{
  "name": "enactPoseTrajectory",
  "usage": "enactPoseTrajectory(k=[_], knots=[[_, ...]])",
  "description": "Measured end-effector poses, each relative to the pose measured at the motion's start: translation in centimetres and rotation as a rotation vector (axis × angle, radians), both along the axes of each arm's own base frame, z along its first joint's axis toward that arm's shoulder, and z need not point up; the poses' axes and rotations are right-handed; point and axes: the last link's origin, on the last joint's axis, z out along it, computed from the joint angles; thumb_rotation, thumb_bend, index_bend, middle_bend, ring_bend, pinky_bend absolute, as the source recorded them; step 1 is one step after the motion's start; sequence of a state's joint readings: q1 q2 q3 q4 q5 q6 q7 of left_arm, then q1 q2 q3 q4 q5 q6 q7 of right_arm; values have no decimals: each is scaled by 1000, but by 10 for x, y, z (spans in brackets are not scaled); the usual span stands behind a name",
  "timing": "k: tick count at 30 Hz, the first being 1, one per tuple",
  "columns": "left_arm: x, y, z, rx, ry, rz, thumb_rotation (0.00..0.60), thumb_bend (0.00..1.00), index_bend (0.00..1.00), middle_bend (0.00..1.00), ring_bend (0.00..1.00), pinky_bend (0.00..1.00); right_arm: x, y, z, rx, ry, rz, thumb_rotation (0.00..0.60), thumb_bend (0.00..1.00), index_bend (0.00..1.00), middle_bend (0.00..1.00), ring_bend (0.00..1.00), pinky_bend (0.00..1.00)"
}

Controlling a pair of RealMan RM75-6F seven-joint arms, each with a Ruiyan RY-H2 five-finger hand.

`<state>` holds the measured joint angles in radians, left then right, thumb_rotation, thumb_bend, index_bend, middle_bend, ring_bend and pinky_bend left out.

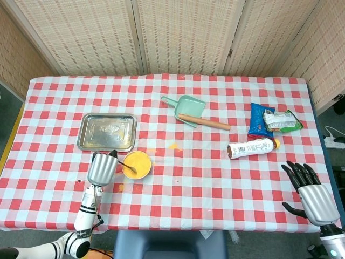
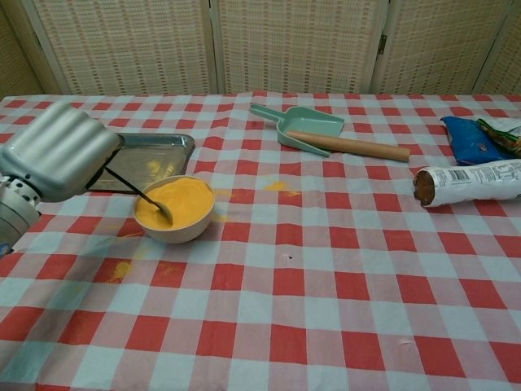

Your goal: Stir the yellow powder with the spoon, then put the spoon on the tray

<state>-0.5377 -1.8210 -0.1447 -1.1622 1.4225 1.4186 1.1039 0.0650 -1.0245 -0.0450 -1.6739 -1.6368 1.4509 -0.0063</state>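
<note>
A small bowl [image 1: 137, 165] [image 2: 174, 209] filled with yellow powder stands in front of the steel tray [image 1: 107, 132] [image 2: 146, 156]. My left hand [image 1: 102, 167] [image 2: 59, 151] is just left of the bowl and grips a thin dark-handled spoon [image 2: 140, 194] [image 1: 127, 165]. The spoon slants down to the right, its tip in the powder at the bowl's left side. My right hand [image 1: 311, 193] hovers at the table's near right corner, fingers spread, holding nothing; the chest view does not show it.
A green scoop [image 1: 190, 108] [image 2: 303, 125] and a wooden rolling pin [image 1: 204, 122] [image 2: 348, 146] lie mid-table. A white bottle [image 1: 252, 148] [image 2: 468, 183] and snack bags [image 1: 268, 120] [image 2: 480, 137] are to the right. Yellow powder spills [image 2: 277, 186] mark the cloth near the bowl.
</note>
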Motion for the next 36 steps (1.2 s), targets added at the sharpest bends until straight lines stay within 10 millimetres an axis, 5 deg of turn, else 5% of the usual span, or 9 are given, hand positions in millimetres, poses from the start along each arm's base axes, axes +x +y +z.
enactPoseTrajectory(k=[17,36], knots=[[11,35,-14,10,-30,1,600,874,858,1000,1000,1000,-4,-2,9,-37,-10,-18,600,85,0,0,0,0],[14,14,22,50,-131,0,600,869,858,1000,1000,1000,2,2,3,-22,-8,18,600,86,0,0,0,0]])
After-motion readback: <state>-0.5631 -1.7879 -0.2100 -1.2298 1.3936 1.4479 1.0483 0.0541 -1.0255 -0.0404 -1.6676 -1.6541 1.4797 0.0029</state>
